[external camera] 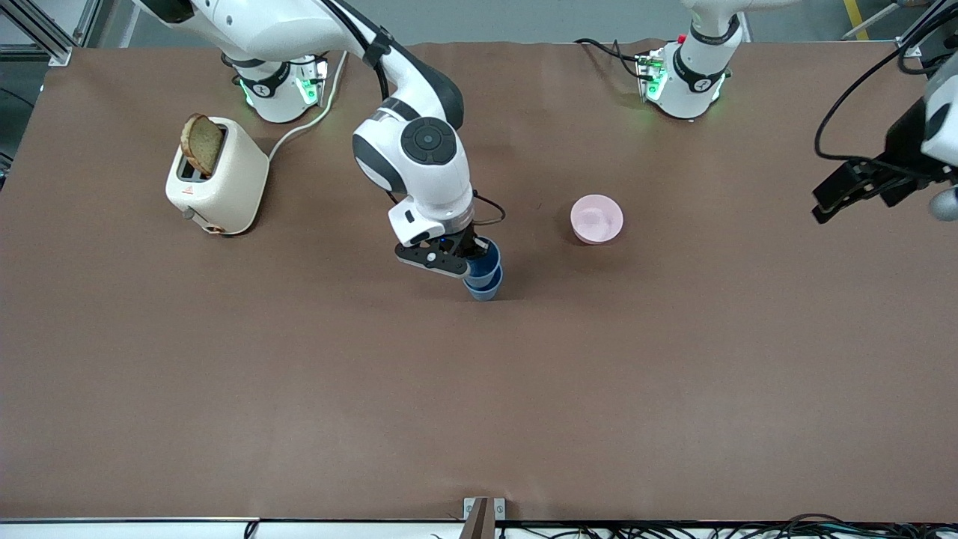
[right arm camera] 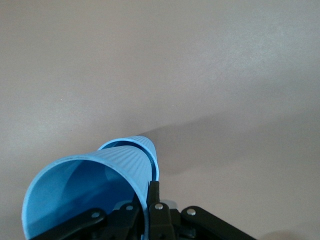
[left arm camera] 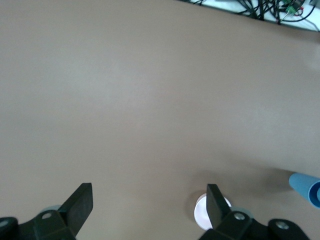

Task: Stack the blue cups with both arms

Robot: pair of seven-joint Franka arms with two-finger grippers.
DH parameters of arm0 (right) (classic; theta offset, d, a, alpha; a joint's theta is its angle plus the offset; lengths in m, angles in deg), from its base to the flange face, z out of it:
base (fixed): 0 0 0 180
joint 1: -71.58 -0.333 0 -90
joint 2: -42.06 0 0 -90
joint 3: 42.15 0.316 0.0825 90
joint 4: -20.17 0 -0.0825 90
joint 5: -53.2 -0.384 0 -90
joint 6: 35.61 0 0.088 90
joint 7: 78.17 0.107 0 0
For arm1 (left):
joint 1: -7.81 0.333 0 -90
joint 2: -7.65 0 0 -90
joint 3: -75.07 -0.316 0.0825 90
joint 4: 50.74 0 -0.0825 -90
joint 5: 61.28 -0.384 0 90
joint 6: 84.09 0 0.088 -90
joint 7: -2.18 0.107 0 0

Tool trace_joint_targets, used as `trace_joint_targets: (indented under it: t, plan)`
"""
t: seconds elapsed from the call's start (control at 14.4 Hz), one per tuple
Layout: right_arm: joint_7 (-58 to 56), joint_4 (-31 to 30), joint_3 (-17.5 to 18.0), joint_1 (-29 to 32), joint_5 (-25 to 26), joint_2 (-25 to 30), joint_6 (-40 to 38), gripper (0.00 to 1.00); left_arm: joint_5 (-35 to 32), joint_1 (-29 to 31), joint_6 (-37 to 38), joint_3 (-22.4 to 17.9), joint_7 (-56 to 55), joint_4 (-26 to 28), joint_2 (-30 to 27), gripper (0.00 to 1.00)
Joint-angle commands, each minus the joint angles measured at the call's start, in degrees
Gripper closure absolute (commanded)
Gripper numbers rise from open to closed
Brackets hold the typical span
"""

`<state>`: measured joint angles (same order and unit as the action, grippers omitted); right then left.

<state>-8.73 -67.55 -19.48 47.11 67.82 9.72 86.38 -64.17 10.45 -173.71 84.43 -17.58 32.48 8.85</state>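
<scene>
Two blue cups are nested near the table's middle. The lower cup (external camera: pixel 485 289) stands on the brown table, and the upper cup (external camera: pixel 488 260) sits in its mouth. My right gripper (external camera: pixel 465 258) is shut on the upper cup's rim. In the right wrist view its fingers (right arm camera: pixel 153 196) pinch the wall of the upper cup (right arm camera: pixel 85 190), whose base is inside the lower cup (right arm camera: pixel 146 146). My left gripper (external camera: pixel 827 203) is open and empty, up in the air at the left arm's end of the table. Its view (left arm camera: pixel 148 200) shows one blue cup (left arm camera: pixel 305 187) at the frame edge.
A pink bowl (external camera: pixel 596 218) stands beside the cups toward the left arm's end, and also shows in the left wrist view (left arm camera: pixel 200 212). A cream toaster (external camera: pixel 217 180) with a bread slice (external camera: pixel 200 144) stands toward the right arm's end. Cables lie along the table's near edge.
</scene>
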Motion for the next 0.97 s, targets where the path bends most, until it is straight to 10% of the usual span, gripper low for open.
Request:
trace_joint_targets:
  t: [0.0,0.42,0.62,0.9]
  plan:
    - [1.7,2.0,0.3,-0.2,1.6,-1.6,-0.3,0.93,1.5,-0.9,2.5,-1.9,4.7,2.1,-2.9,0.0]
    - [1.7,2.6,0.4,-0.2,2.3,-2.2,-0.4,0.68,4.4,-2.4,2.6,-3.6,8.2,8.9,-7.3,0.0]
    - [1.7,2.7,0.4,0.4,1.8,-0.6,-1.2,0.0,4.1,-2.3,0.0,-2.2,11.6,11.7,-8.1,0.0]
    - [-1.2,2.3,0.4,8.4,1.8,8.8,-8.5,0.0,3.6,-2.3,-0.6,-2.0,12.6,13.3,-9.1,0.0]
